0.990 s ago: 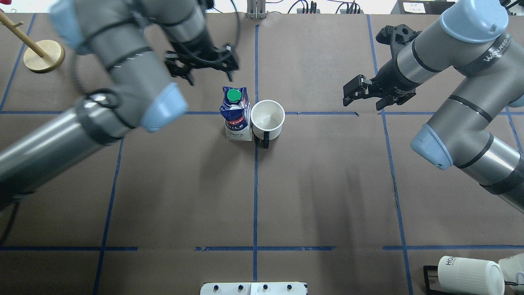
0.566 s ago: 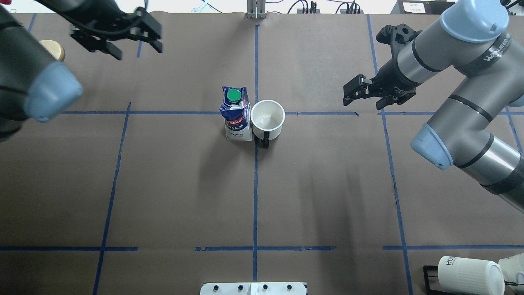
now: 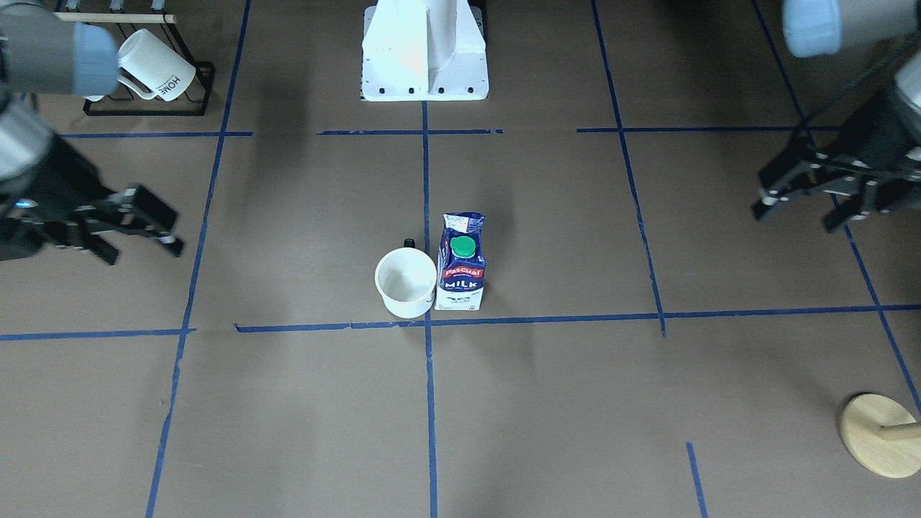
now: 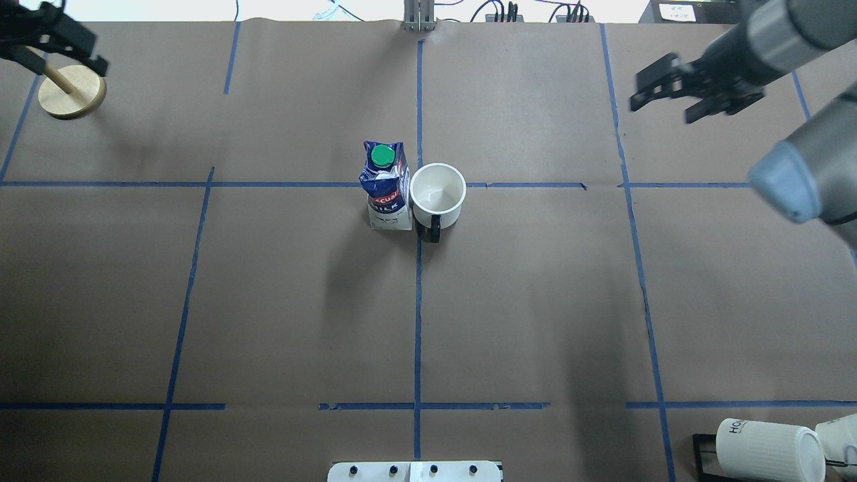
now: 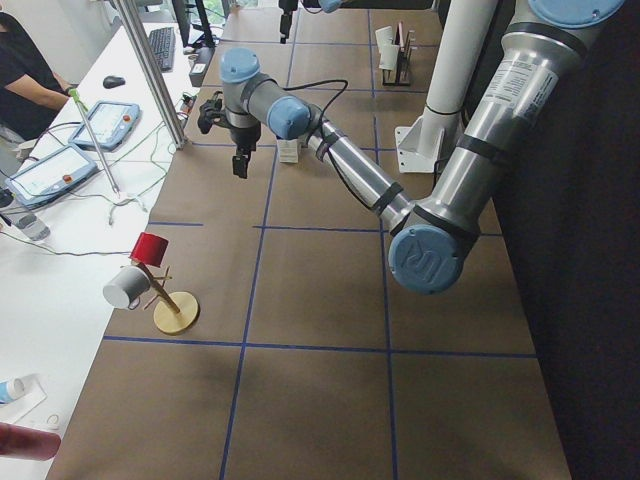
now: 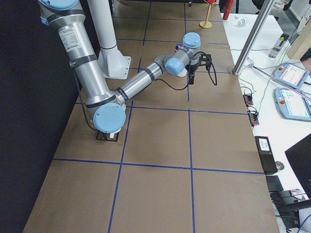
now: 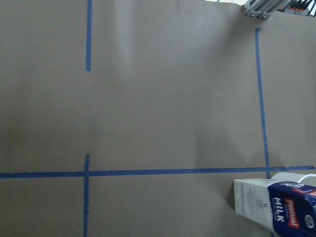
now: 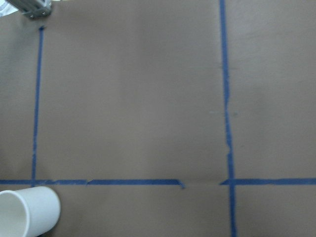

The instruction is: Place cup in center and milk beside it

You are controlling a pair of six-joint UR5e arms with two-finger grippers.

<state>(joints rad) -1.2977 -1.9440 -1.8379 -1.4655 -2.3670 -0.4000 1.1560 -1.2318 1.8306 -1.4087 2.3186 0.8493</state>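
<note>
The white cup (image 4: 438, 194) stands upright at the table's center on the blue tape cross, its black handle toward the robot. No smiley face shows. The blue and white milk carton (image 4: 386, 184) with a green cap stands upright against the cup's left side. Both show in the front view, the cup (image 3: 406, 283) and the milk (image 3: 461, 262). My left gripper (image 4: 65, 61) is open and empty at the far left back corner, also seen in the front view (image 3: 795, 216). My right gripper (image 4: 661, 110) is open and empty at the back right, also in the front view (image 3: 144, 253).
A wooden mug tree base (image 4: 71, 92) stands at the back left off to the side of my left gripper. A black rack with "HOME" mugs (image 4: 763, 448) sits at the near right corner. The robot's white base (image 3: 424, 50) is at the near edge.
My left arm has swung from just behind the milk to the far left back corner. My right gripper has moved back and to the right. Cup and milk have not moved.
</note>
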